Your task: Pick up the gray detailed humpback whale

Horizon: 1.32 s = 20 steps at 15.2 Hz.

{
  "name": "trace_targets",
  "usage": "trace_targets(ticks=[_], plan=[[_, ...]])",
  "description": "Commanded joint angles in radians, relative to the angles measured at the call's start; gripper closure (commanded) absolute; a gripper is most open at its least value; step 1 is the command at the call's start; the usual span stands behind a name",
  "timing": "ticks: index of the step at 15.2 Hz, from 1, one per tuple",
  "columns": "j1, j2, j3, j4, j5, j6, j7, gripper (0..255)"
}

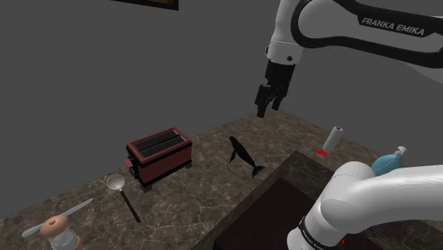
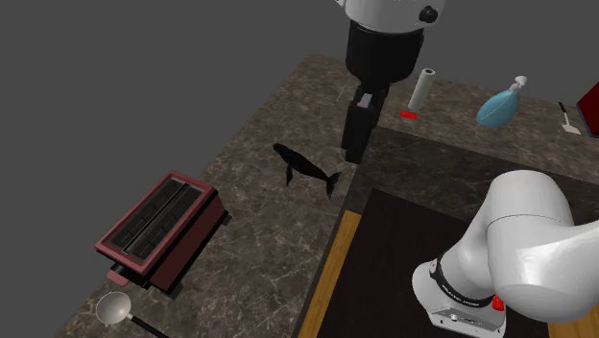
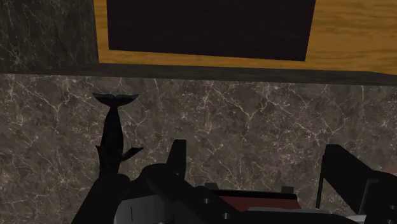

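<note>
My pincer (image 1: 268, 108) hangs open and empty above the counter (image 1: 202, 192). In the shoulder view the toaster (image 1: 160, 153) comes first, then the dark whale (image 1: 240, 153) near its right, below-left of the pincer. I judge its long axis lies across my closing line.

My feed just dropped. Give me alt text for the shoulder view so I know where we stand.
The open black hand hangs in the air, up and right of the dark whale figure, which lies untouched on the dark marbled counter. A red toaster and a ladle sit further toward the view's left.
</note>
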Motion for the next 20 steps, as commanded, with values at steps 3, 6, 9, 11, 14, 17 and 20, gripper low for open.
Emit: trace_targets(ticks=[3, 6, 9, 11, 14, 17, 20], plan=[[-0.009, -0.014, -0.018, -0.071, -0.014, 0.071, -0.018, 0], [-0.024, -0.024, -0.046, -0.169, -0.036, 0.181, -0.045, 0], [-0.042, -0.019, -0.075, -0.255, -0.058, 0.296, -0.070, 0], [-0.055, -0.006, -0.096, -0.307, -0.073, 0.375, -0.087, 0], [-0.075, 0.030, -0.129, -0.374, -0.095, 0.501, -0.113, 0], [-0.096, 0.085, -0.164, -0.427, -0.115, 0.633, -0.139, 0], [-0.115, 0.162, -0.201, -0.465, -0.133, 0.771, -0.167, 0]])
